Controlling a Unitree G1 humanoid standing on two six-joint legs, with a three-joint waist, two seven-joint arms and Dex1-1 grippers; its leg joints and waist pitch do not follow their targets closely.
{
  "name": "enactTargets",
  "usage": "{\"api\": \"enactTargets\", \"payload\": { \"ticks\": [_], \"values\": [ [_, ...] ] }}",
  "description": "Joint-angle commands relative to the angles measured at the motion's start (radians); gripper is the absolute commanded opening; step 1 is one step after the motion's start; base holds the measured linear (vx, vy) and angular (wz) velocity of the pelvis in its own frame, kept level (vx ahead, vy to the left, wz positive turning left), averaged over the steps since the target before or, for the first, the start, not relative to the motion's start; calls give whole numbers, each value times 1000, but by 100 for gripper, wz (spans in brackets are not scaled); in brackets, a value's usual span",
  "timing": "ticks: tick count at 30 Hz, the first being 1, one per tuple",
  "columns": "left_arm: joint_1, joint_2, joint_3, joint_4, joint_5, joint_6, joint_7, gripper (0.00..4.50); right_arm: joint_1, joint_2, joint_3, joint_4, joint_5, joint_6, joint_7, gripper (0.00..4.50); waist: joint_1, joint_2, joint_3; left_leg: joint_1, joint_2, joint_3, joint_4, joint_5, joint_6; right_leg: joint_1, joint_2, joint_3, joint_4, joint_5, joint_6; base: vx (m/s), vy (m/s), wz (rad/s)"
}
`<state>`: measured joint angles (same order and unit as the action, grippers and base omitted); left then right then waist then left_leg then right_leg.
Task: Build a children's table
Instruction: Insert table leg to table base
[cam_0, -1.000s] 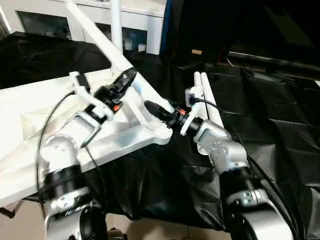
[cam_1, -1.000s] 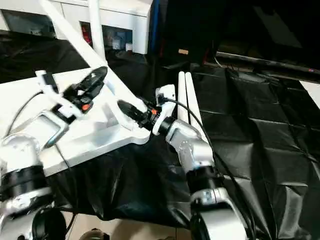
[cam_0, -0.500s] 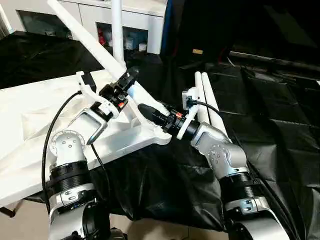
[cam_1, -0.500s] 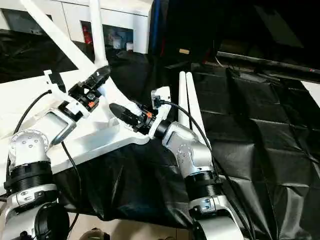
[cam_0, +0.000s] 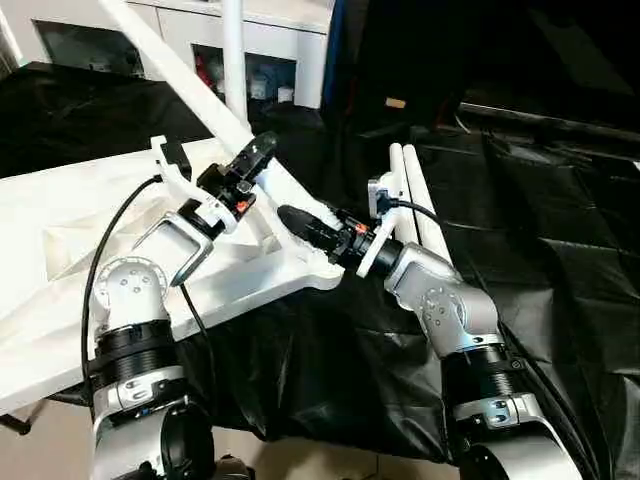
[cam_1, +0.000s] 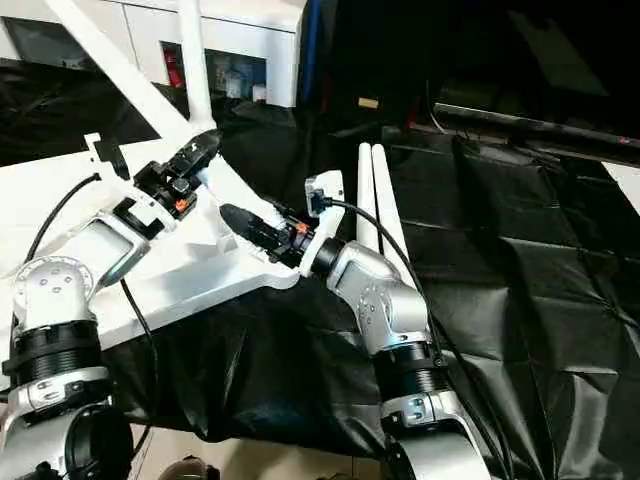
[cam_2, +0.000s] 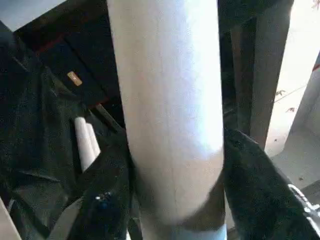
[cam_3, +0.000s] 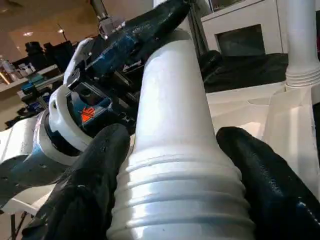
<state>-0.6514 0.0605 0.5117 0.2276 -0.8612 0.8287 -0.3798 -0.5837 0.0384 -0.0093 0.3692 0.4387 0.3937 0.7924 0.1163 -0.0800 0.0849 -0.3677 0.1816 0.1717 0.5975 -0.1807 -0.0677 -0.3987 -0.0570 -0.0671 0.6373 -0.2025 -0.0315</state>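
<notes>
Left gripper (cam_0: 252, 160) has closed in round the tilted leg (cam_0: 170, 62) above the tabletop's (cam_0: 90, 240) corner socket (cam_0: 325, 265). Right gripper (cam_3: 175, 165) clasps its ribbed base. Straighten the leg over the socket before you press.

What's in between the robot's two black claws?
A slanted white table leg runs between the left end effector and the right end effector. Both clasp it, seen from the head views.
</notes>
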Motion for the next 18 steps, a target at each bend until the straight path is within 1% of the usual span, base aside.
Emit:
{"api": "enactTargets", "payload": {
  "ticks": [1, 2, 3, 5, 7, 8, 9, 10, 11, 12, 13, 14, 15, 16, 18],
  "values": [
    [-4, 0, -42, -39, 5, 0, -14, 226, -2, -14, 0, -13, 0, 16, -11, 274, 3, 33, -85, 16, 53, -21, -73, -141, -29, 61, -95, 58, -72, -52, -197, 0, 0, 0],
    [-4, 1, -45, -42, 5, -1, -14, 213, -1, -15, 2, -14, -2, 16, -10, 274, 3, 33, -85, 15, 53, -21, -74, -142, -30, 61, -94, 58, -71, -52, -196, 0, 0, 0],
    [-4, 3, -48, -45, 6, -2, -12, 208, -1, -17, 4, -15, -5, 17, -12, 274, 3, 33, -85, 16, 53, -21, -73, -142, -31, 61, -95, 58, -72, -52, -197, 0, 0, 0],
    [-6, 7, -57, -49, 11, -7, -11, 202, -2, -16, 1, -13, 5, 25, -5, 344, 2, 33, -85, 16, 53, -20, -73, -145, -32, 61, -95, 58, -72, -55, -196, 0, 0, 0],
    [-8, 9, -60, -50, 15, -12, -7, 201, -3, -16, -2, -14, 14, 31, -1, 346, 2, 32, -85, 16, 52, -20, -73, -147, -32, 61, -94, 58, -73, -62, -193, 0, 0, 0],
    [-11, 15, -71, -54, 28, -22, -3, 199, -3, -19, -3, -21, 17, 35, 0, 364, 3, 34, -85, 16, 53, -21, -74, -148, -32, 61, -96, 59, -73, -67, -190, 0, 0, 0],
    [-12, 18, -76, -56, 33, -27, -1, 199, -3, -21, -2, -25, 17, 37, -1, 364, 3, 33, -85, 16, 54, -21, -74, -145, -33, 62, -95, 58, -72, -63, -190, 0, 0, 0],
    [-12, 19, -78, -56, 34, -28, 0, 198, -3, -22, -1, -26, 17, 37, -1, 377, 3, 33, -85, 16, 53, -21, -74, -143, -33, 61, -95, 58, -72, -58, -190, 0, 0, 0],
    [-13, 32, -102, -63, 59, -36, 4, 197, -13, -29, -20, -31, 9, 22, -40, 391, 3, 31, -85, 16, 54, -21, -74, -134, -33, 61, -95, 58, -71, -51, -187, 0, 0, 0],
    [-14, 35, -109, -66, 67, -39, 7, 197, -23, -27, -44, -27, 20, 27, -67, 391, 2, 31, -85, 16, 52, -21, -73, -132, -33, 61, -94, 58, -70, -51, -186, 0, 0, 0],
    [-14, 40, -121, -74, 76, -39, 6, 197, -42, -27, -93, -20, 58, 47, -95, 393, 1, 31, -85, 18, 53, -20, -75, -133, -36, 60, -94, 59, -71, -59, -183, 0, 0, 0],
    [-14, 42, -126, -80, 79, -39, 5, 197, -53, -30, -120, -17, 83, 60, -106, 393, 2, 32, -86, 20, 53, -19, -73, -138, -34, 59, -93, 59, -70, -64, -184, 0, 0, 0],
    [-15, 44, -135, -93, 79, -36, 4, 197, -73, -45, -165, -14, 125, 89, -112, 393, 2, 33, -85, 20, 52, -19, -73, -139, -37, 58, -93, 59, -71, -66, -185, 0, 0, 0],
    [-15, 47, -145, -102, 80, -34, 0, 197, -82, -61, -187, -17, 145, 104, -109, 393, 3, 31, -87, 19, 52, -18, -72, -133, -37, 61, -91, 58, -68, -53, -185, 0, 0, 0],
    [-14, 52, -155, -108, 86, -33, -4, 197, -87, -70, -199, -22, 160, 115, -108, 393, 4, 30, -86, 16, 49, -16, -70, -118, -34, 61, -90, 58, -67, -31, -185, 0, 0, 0]
  ]
}}
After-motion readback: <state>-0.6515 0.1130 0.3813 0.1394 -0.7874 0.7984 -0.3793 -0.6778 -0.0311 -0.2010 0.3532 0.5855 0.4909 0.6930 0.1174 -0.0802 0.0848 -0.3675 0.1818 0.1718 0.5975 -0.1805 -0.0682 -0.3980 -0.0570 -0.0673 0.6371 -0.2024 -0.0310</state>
